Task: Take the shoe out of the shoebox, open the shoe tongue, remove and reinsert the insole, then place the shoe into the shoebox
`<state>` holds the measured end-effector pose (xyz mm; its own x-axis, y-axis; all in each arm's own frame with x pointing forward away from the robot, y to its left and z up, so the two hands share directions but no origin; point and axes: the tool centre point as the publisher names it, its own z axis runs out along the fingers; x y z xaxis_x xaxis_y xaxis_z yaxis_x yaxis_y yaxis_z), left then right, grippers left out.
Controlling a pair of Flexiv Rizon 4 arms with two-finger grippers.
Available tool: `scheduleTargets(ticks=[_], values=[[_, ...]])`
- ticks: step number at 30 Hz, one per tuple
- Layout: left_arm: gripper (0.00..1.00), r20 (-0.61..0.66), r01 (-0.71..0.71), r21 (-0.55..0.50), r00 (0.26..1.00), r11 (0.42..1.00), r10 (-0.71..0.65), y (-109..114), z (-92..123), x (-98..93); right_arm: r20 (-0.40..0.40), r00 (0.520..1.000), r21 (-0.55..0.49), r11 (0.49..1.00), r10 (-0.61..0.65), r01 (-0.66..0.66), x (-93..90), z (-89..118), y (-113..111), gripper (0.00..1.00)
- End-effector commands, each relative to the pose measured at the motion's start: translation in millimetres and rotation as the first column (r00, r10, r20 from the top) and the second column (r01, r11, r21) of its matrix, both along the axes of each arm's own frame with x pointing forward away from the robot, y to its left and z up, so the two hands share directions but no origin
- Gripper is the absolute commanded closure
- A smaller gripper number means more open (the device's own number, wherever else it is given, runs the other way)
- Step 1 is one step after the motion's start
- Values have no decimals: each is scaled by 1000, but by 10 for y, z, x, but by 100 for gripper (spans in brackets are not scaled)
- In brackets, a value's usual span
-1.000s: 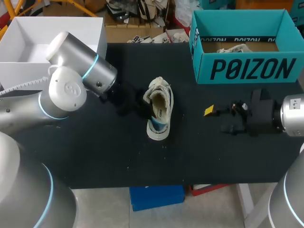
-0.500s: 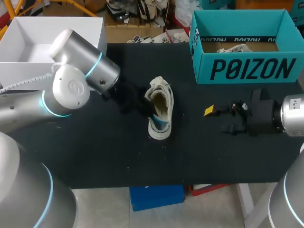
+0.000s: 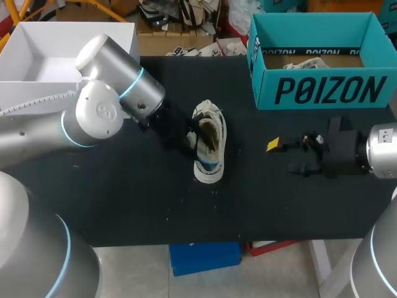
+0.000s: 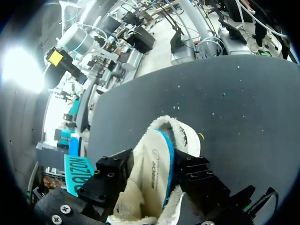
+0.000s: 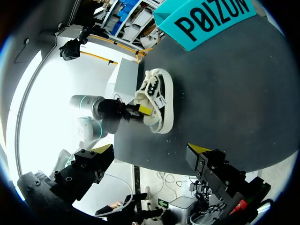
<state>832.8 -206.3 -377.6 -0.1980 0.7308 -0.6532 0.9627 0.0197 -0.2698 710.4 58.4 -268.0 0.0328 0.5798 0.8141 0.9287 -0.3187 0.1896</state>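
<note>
Shoe (image 3: 211,155) lying mid-table (image 3: 155,205), outside shoebox. Left gripper (image 3: 193,133) sitting at shoe's opening, insole (image 4: 157,164) showing just ahead of it; about half open and opening. Right gripper (image 3: 283,156) hovering apart, holding nothing, well right of shoe. Teal shoebox (image 3: 322,90) standing at far right corner, another cream shoe lying inside. White box (image 3: 118,37) sitting at far left.

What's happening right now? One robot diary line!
left gripper: at shoe | right gripper: open, away from shoe | shoe: on table, outside shoebox
</note>
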Motion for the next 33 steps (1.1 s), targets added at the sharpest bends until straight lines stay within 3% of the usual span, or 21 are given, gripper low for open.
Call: scheduleTargets(ticks=[1, 10, 19, 26, 33], values=[[38, -2, 13, -2, 1000, 1000, -13, 56, 105, 0, -1, 1000, -2, 1000, -2, 2, 0, 1, 11, 0], [77, 22, 29, 13, 999, 999, -29, 90, 254, 24, -1, 1000, -2, 1000, -2, 2, 0, 1, 11, 0], [78, 31, 48, 38, 998, 998, -49, 67, 229, -41, -1, 1000, -2, 1000, -2, 2, 0, 1, 11, 0], [99, 17, 63, 54, 998, 997, -64, 37, 141, -101, -1, 1000, -2, 1000, -2, 2, 0, 1, 11, 0], [100, 1, 80, 64, 997, 995, -81, 25, 92, -177, -1, 1000, -2, 1000, -2, 2, 0, 1, 11, 0]])
